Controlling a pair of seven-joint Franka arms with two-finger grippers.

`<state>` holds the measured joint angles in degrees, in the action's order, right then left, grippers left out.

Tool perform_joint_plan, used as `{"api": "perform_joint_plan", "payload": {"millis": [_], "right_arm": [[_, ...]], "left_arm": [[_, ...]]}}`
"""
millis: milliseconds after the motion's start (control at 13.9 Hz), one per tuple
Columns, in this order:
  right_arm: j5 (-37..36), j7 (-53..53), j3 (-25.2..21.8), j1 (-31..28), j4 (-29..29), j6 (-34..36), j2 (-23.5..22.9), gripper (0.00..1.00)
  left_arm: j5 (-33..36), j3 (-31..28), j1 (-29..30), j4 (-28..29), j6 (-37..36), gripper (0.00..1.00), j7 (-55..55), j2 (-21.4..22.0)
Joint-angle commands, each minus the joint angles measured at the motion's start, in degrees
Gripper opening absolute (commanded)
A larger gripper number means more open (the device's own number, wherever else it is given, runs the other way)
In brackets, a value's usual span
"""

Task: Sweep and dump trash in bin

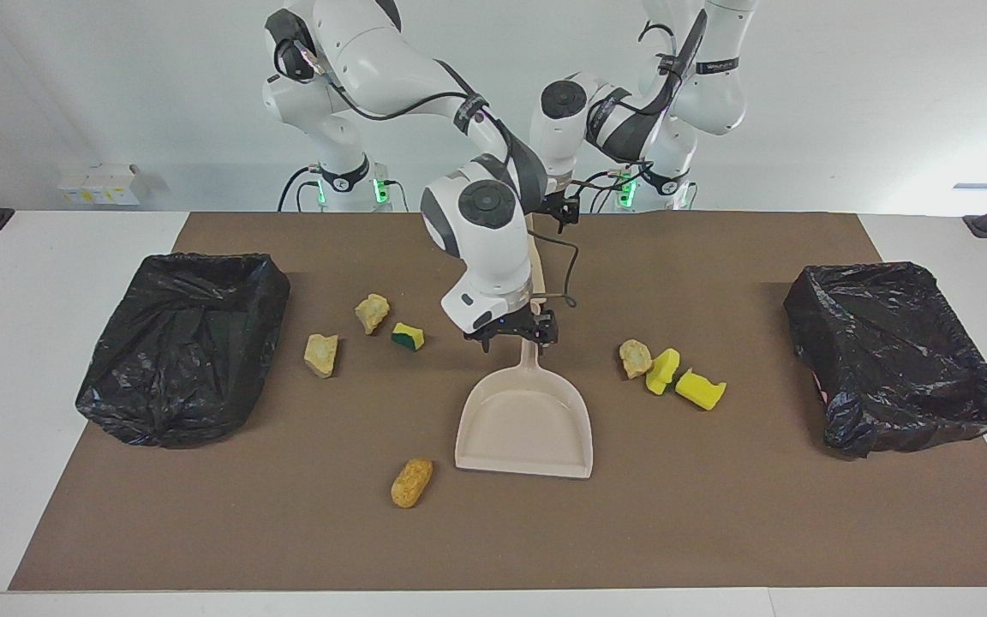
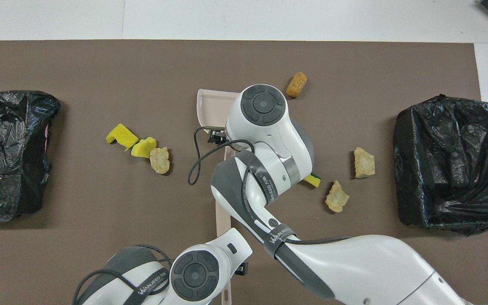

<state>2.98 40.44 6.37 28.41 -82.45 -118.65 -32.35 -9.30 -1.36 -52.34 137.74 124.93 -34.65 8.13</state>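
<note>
Right gripper point(image 1: 511, 332) over the dustpan handle; left gripper point(image 1: 564, 211) at the brush handle.

You see the right gripper's fingers spread on either side of the handle of the beige dustpan point(image 1: 524, 420), not clamped. The left gripper sits low over the near end of the brush point(image 2: 223, 220); you cannot tell from the pictures how its fingers stand, nor whether it touches the brush. Trash lies on the brown mat point(image 1: 716, 514): three chunks point(image 1: 663, 371) toward the left arm's end, three chunks point(image 1: 372, 313) toward the right arm's end, an orange-brown chunk point(image 1: 411, 482) just beside the dustpan's mouth. A black-lined bin point(image 1: 181, 347) stands at each end.
</note>
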Motion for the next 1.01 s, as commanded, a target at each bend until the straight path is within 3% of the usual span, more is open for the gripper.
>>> {"api": "perform_joint_plan", "payload": {"millis": [0,215,646,718,790,862,933], "right_arm": [[-0.60,1.22,0.05,0.50,1.68,-0.62,-1.14,0.91],[-2.27,1.31,0.05,2.09,-0.51,-0.36,-0.79,0.73],[-3.76,1.22,0.05,2.44,-1.40,4.73,0.09,0.69],[-4.20,1.22,0.05,2.44,-1.40,5.18,0.18,0.60],[-4.47,1.14,0.14,2.44,-1.31,5.88,0.27,0.40],[-4.38,0.79,0.14,2.35,-1.31,6.23,0.53,0.12],[-4.38,0.35,0.14,2.18,-1.31,6.32,1.32,0.00]], "left_arm": [[-0.90,-1.02,-1.54,1.04,1.89,1.00,0.55,0.13],[-0.99,-1.02,-1.54,1.04,2.16,1.00,0.55,-0.13],[-0.99,-1.02,-1.45,1.04,3.13,1.00,0.73,-0.75],[-0.99,-1.02,-1.45,1.04,3.13,1.00,0.73,-0.75],[-0.99,-1.02,-1.45,1.04,3.13,1.00,0.73,-0.75],[-0.99,-1.02,-1.45,1.04,3.13,1.00,0.73,-0.75],[-0.99,-1.02,-1.45,1.04,3.13,1.00,0.82,-0.66]]}}
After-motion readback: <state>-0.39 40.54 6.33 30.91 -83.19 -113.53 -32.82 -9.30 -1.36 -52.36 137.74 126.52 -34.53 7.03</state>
